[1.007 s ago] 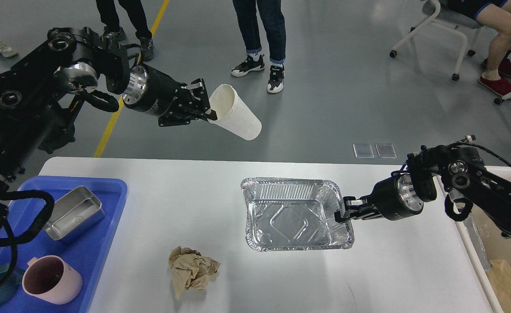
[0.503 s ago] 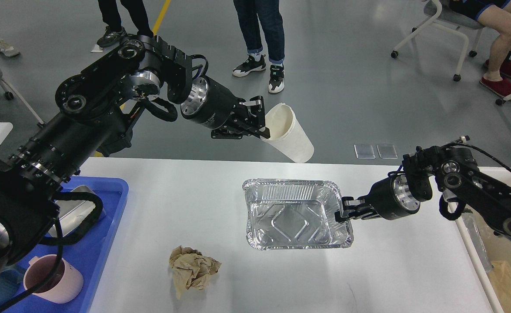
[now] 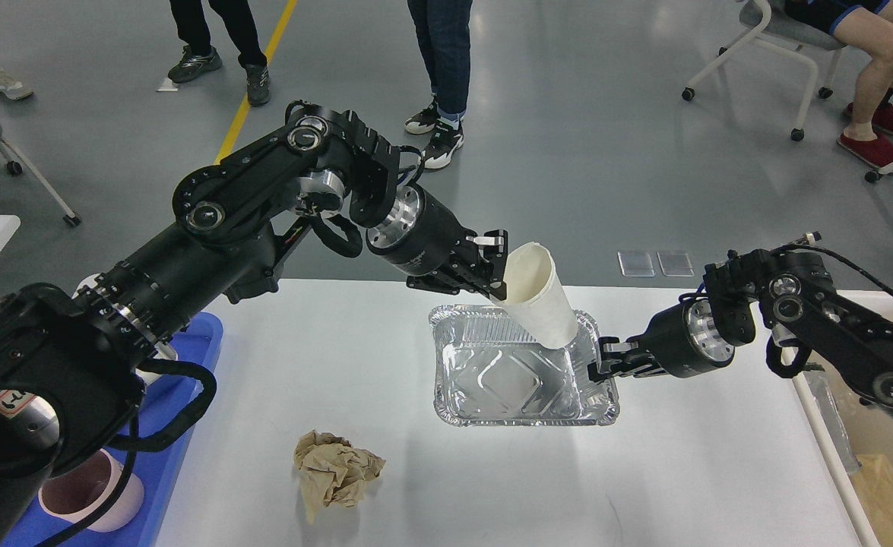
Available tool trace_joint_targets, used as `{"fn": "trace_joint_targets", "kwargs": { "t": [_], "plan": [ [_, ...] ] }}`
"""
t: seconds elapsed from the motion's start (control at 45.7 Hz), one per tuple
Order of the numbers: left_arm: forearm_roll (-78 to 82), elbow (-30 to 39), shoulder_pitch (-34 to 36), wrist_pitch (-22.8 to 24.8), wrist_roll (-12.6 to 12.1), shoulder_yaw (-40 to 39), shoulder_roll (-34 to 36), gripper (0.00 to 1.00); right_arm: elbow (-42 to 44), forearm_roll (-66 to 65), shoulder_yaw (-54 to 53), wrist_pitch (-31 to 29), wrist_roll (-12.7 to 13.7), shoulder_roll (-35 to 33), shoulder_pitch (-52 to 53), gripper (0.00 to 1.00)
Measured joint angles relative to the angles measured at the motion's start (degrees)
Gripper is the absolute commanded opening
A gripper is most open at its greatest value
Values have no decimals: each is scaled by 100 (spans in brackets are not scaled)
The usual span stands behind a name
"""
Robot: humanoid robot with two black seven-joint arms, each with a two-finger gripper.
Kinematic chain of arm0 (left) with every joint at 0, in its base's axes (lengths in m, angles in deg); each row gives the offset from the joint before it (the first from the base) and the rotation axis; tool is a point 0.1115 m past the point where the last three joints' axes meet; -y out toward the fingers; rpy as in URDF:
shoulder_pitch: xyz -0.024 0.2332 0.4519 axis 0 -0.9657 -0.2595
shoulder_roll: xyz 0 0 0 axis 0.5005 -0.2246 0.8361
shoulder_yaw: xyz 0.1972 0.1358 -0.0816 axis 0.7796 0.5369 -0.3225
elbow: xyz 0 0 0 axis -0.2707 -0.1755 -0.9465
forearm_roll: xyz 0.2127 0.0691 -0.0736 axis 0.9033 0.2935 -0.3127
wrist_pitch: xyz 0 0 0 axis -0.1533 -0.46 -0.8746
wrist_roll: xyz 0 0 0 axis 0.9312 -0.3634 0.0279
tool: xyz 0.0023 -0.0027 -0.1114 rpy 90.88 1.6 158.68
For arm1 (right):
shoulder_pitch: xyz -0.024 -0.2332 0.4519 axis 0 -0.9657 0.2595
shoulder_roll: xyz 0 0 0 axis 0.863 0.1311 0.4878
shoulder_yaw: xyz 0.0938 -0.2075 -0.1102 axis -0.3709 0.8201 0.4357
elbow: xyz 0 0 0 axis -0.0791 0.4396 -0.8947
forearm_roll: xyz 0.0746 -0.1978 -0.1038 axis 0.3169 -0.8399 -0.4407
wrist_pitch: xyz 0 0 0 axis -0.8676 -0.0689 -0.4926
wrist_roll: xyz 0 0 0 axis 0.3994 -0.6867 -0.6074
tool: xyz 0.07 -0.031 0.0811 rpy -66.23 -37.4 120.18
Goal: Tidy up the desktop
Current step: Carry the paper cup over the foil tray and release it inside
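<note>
Lower cup [image 3: 541,292] — pinched at its rim by left gripper [image 3: 498,282] — upright into foil tray [image 3: 522,365] mid-desktop [image 3: 324,357], right gripper [image 3: 602,363] clamped on tray's rim — then release gently.

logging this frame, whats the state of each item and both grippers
paper cup: tilted, rim squashed, held over the foil tray
foil tray: upright, empty, on the desktop
left gripper: shut on the cup's rim
right gripper: shut on the tray's right rim
crumpled brown paper: loose on the desktop, untouched
pink mug: upright, in the blue tray, partly hidden
</note>
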Motion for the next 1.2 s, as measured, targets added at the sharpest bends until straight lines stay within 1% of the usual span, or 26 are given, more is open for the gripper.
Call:
{"fn": "trace_joint_targets", "kwargs": {
  "t": [0.394,0.46,0.525,0.635,0.701,0.744,0.81,0.854,0.876,0.898,0.919,1.204],
  "plan": [
    [67,-1,-299,0,-8,211,-151,6,0,16,-12,0,-3,13,127,0],
    [72,-5,-316,0,-8,212,-153,9,0,17,-13,0,-3,15,131,0],
    [73,-7,-318,0,-8,212,-157,16,0,20,-13,0,-3,15,130,0],
    [73,-8,-318,0,-3,211,-161,31,-5,24,-13,0,-3,15,119,0],
    [75,-12,-318,0,7,207,-158,48,-14,25,-13,0,-3,15,119,0],
    [79,-16,-317,0,18,204,-155,57,-16,26,-13,0,-3,16,120,0],
    [81,-33,-316,-36,41,188,-152,74,-20,32,-13,0,-3,16,125,0],
    [82,-42,-308,-82,51,176,-148,81,-26,33,-13,0,-3,16,129,0],
    [82,-46,-301,-106,56,162,-143,86,-28,34,-13,0,-3,15,129,0],
    [82,-48,-293,-124,58,143,-135,96,-32,34,-13,0,-3,15,130,0],
    [82,-48,-283,-136,60,128,-123,98,-33,35,-13,0,-3,13,130,0],
    [18,-57,-99,-220,55,-9,39,98,-52,47,-13,0,-2,-52,132,0]
  ]
}}
